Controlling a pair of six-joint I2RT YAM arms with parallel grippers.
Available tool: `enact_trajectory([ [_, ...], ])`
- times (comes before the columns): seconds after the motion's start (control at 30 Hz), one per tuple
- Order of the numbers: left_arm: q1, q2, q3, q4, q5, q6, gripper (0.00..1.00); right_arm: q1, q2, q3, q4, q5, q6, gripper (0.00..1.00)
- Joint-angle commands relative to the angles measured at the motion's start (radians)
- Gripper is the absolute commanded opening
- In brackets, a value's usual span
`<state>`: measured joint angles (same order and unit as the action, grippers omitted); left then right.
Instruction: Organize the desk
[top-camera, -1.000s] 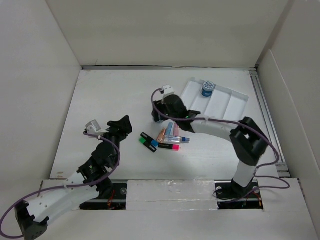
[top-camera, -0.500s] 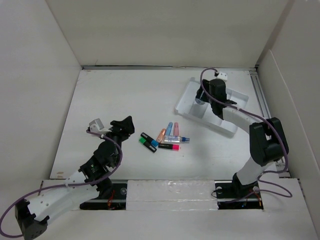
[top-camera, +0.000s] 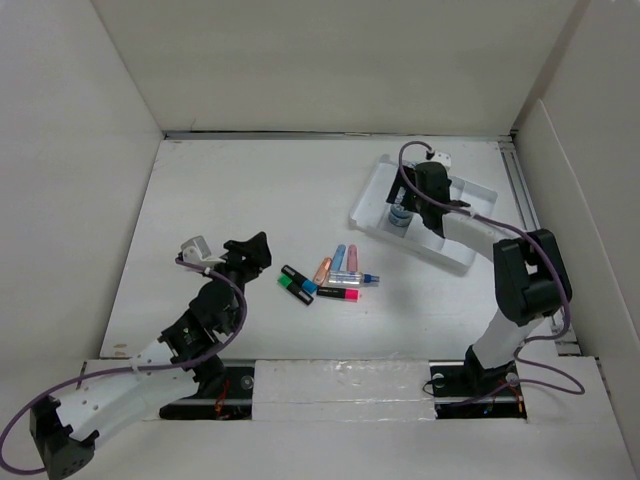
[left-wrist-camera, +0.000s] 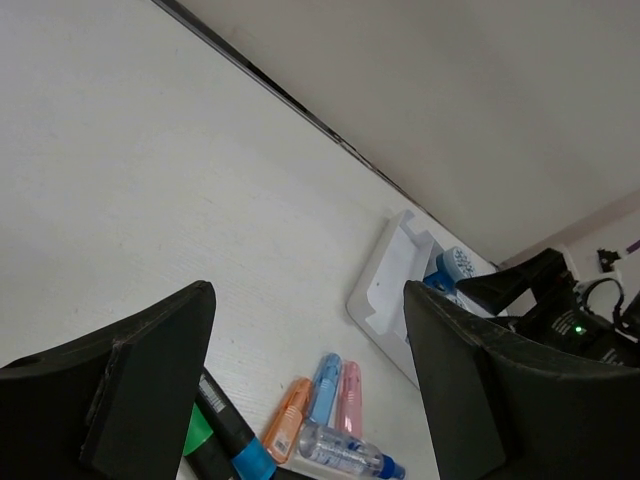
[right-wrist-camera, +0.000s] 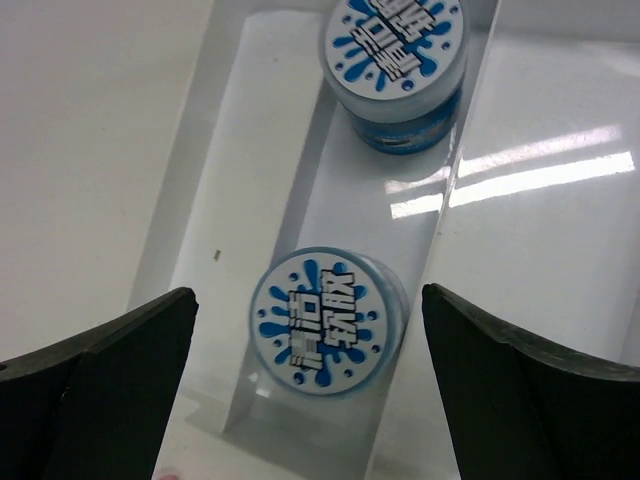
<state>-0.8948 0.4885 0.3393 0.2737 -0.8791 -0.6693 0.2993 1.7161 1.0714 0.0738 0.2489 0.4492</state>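
Our right claw (right-wrist-camera: 308, 295), fingers apart, hovers over a tub (right-wrist-camera: 318, 330) lying free beneath it, its twin (right-wrist-camera: 395, 55) just ahead, both grouped in one tray (right-wrist-camera: 255, 150) slot; our left claw (left-wrist-camera: 308, 295) gapes empty.

We see the desk (top-camera: 250, 200) lit brightly and evenly from above in the top view, with only faint, soft-edged shadows. In the right wrist view two white streaks of glare cross the glossy tray (right-wrist-camera: 560, 300), while the jar lids (right-wrist-camera: 318, 325) are sharp. The left hand (left-wrist-camera: 308, 300) and right hand (right-wrist-camera: 308, 300) show as dark, nearly featureless shapes. The left wrist view is softer in the distance.
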Motion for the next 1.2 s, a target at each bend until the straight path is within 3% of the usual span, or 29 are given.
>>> enact_trajectory([
  [0.0,0.004,0.01,0.04,0.042,0.008,0.016,0.73,0.049,-0.114,0.024,0.049,0.035,-0.015,0.99],
  [0.03,0.004,0.012,0.049,0.033,0.006,0.011,0.73,0.067,-0.154,0.018,0.05,0.039,-0.021,0.97],
  [0.07,0.004,0.01,0.05,0.029,0.009,0.01,0.73,0.114,-0.177,-0.005,0.057,0.038,-0.033,0.83],
  [0.13,0.004,0.012,0.037,0.045,0.005,0.014,0.73,0.173,-0.229,-0.036,0.075,0.024,-0.043,0.45],
  [0.17,0.004,0.013,0.037,0.051,0.002,0.022,0.73,0.237,-0.243,-0.071,0.089,-0.011,-0.058,0.2],
  [0.2,0.004,0.015,0.047,0.03,0.005,0.014,0.72,0.303,-0.271,-0.133,0.102,-0.057,-0.096,0.01],
  [0.23,0.004,0.012,0.046,0.032,0.006,0.013,0.71,0.367,-0.28,-0.158,0.116,-0.103,-0.104,0.01],
  [0.33,0.004,0.012,0.032,0.065,0.009,0.028,0.71,0.448,-0.309,-0.218,0.109,-0.141,-0.101,0.1],
  [0.37,0.013,0.015,0.03,0.07,0.012,0.031,0.71,0.464,-0.317,-0.237,0.101,-0.149,-0.095,0.31],
  [0.47,0.013,0.03,0.046,0.052,0.022,0.024,0.71,0.489,-0.331,-0.289,0.049,-0.241,-0.086,0.73],
  [0.5,0.013,0.035,0.044,0.059,0.02,0.023,0.71,0.498,-0.328,-0.294,-0.001,-0.285,-0.083,0.77],
  [0.67,0.013,0.047,0.059,0.039,0.019,0.022,0.71,0.558,-0.29,-0.288,-0.138,-0.217,-0.076,0.88],
  [0.83,0.013,0.05,0.049,0.061,0.023,0.039,0.71,0.578,-0.213,-0.225,-0.203,-0.131,-0.093,0.92],
  [1.07,0.013,0.048,0.058,0.049,0.022,0.034,0.71,0.597,-0.142,-0.143,-0.255,-0.039,-0.112,0.91],
  [1.17,0.013,0.041,0.043,0.07,0.022,0.043,0.71,0.606,-0.154,-0.108,-0.302,-0.01,-0.122,0.8],
])
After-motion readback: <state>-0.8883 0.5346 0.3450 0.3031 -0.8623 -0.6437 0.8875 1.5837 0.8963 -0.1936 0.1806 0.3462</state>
